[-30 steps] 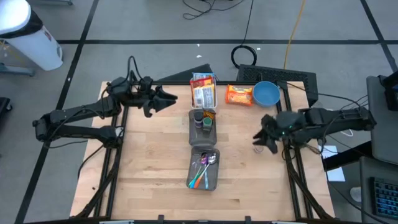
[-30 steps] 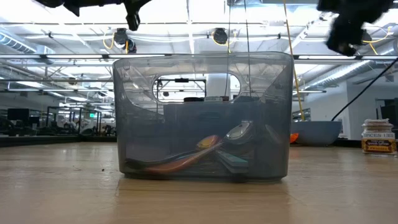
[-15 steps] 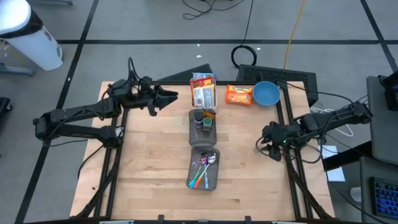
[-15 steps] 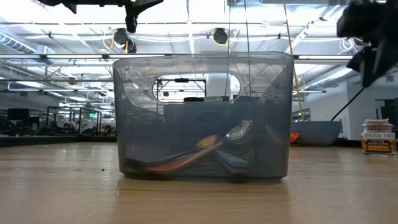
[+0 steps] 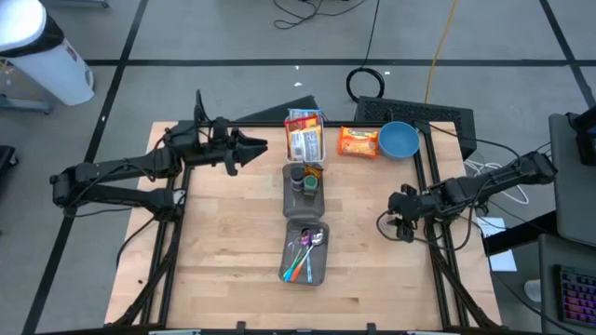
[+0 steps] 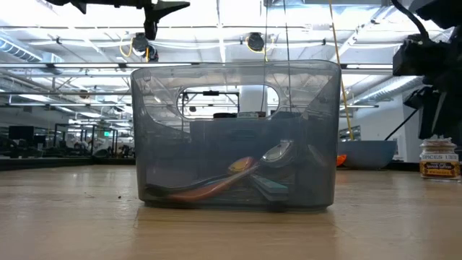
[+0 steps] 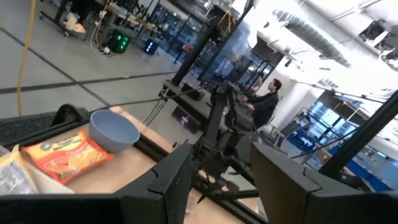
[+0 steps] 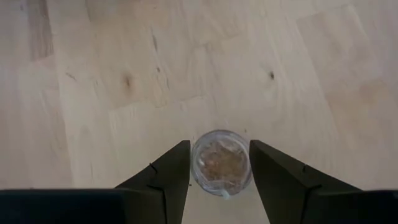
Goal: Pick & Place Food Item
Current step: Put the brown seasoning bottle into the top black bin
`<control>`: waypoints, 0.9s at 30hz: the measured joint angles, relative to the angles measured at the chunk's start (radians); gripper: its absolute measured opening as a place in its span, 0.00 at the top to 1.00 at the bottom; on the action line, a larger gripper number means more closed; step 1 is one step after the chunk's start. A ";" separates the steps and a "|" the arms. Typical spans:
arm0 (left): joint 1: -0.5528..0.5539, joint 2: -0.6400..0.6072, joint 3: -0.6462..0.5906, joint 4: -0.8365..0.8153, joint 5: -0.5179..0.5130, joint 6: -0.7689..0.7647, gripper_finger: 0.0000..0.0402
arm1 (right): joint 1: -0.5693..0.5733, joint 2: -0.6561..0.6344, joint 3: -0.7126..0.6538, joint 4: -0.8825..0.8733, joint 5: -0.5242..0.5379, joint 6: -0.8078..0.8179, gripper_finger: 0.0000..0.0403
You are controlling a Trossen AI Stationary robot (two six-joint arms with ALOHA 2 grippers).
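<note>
**Right gripper part open above a small spice jar near the table's right edge**

While the wooden table (image 5: 223,242) carries two grey bins down its middle, the right arm reaches in from 3 o'clock and hangs low over the boards near the right edge. Its right gripper (image 8: 219,163) points down at a tilt, and the wrist view shows a small clear jar (image 8: 220,162) of brownish spice sitting below the two dark fingers (image 8: 166,177), which are parted at a middling width and do not touch it. In the high view that gripper (image 5: 402,221) stands at about 3 o'clock from the near bin (image 5: 305,253), which holds spoons and other cutlery.

At 10 o'clock the left arm waits above the table's far left, its left gripper (image 5: 253,148) partly open and holding nothing, aimed toward the food packets. Those lie along the far edge at 12 o'clock: a striped packet (image 5: 304,138), an orange noodle pack (image 5: 358,141) just beside it, then a blue bowl (image 5: 399,140). The far bin (image 5: 304,190) holds two dark-lidded jars
</note>
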 joint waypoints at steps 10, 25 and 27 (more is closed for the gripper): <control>0.000 0.016 0.000 -0.022 -0.001 0.020 0.58 | -0.004 -0.017 0.000 0.045 -0.005 0.103 0.61; 0.000 0.089 0.000 0.053 0.062 -0.009 0.58 | -0.004 -0.024 0.000 -0.001 -0.056 0.124 0.33; -0.001 0.091 0.000 0.060 0.062 -0.010 0.58 | -0.005 -0.024 0.000 -0.020 -0.040 0.116 0.30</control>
